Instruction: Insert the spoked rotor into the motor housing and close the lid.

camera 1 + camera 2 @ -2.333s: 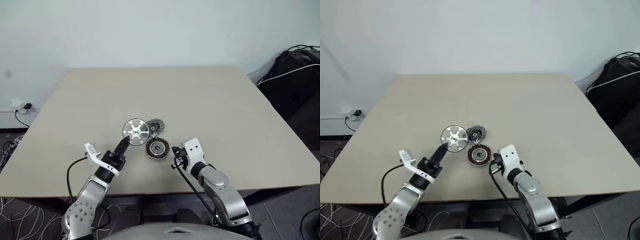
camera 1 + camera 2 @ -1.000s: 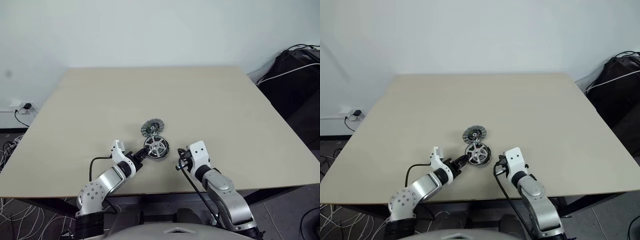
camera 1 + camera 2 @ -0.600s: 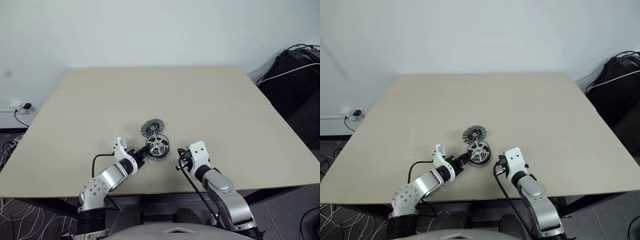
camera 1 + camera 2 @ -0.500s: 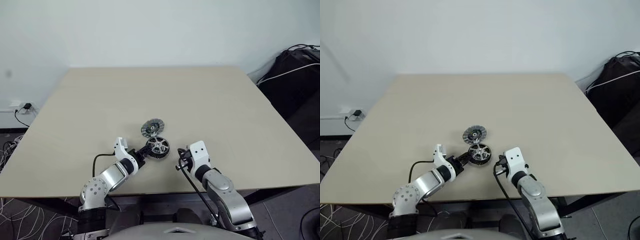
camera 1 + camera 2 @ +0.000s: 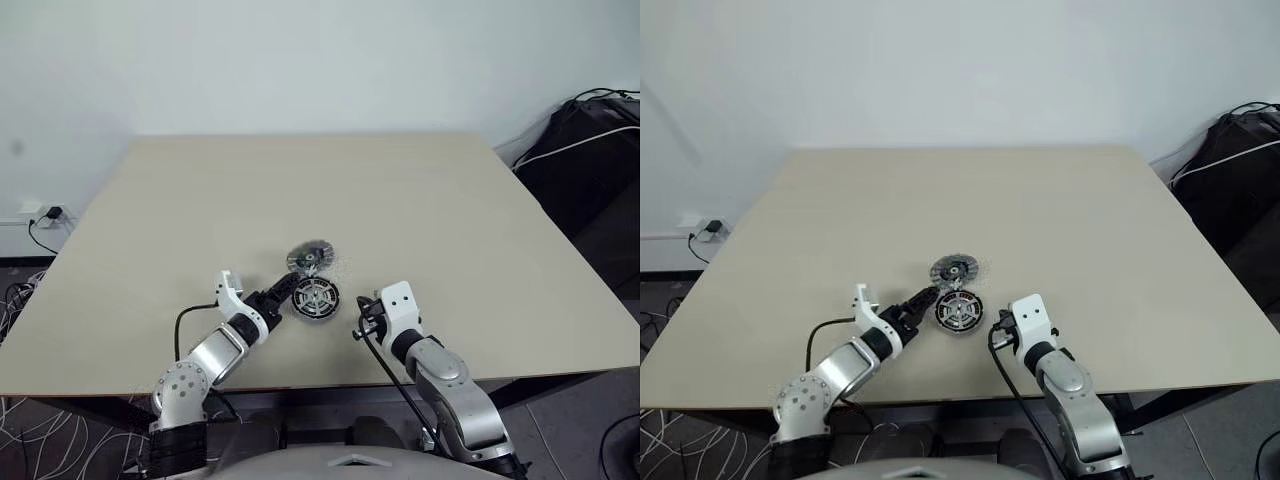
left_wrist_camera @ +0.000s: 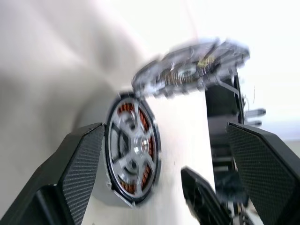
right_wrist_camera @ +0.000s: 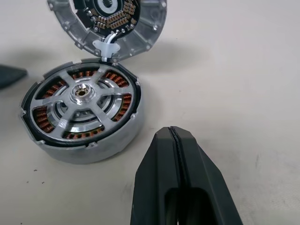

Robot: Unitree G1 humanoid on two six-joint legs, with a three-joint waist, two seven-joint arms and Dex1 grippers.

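The spoked rotor [image 7: 82,101] lies flat inside the motor housing [image 7: 89,150], and copper windings show between its spokes. In the head views this assembly [image 5: 314,298] sits near the table's front edge. The ribbed lid [image 5: 311,258] rests just behind it, joined by a short white lead [image 7: 107,47]. My left gripper [image 6: 165,131] is open, its wide-spread fingers just left of the housing and holding nothing. My right gripper [image 7: 174,135] is shut and empty, a little to the housing's right.
The beige table [image 5: 420,210] stretches wide behind the parts. A black bag [image 5: 590,150] and cables lie on the floor off the right edge. A wall socket with a cable [image 5: 45,215] shows on the left.
My left gripper has opened and let go of the rotor. The rotor, tilted before, now lies flat in the housing. The left hand has come down. The right arm has moved slightly.
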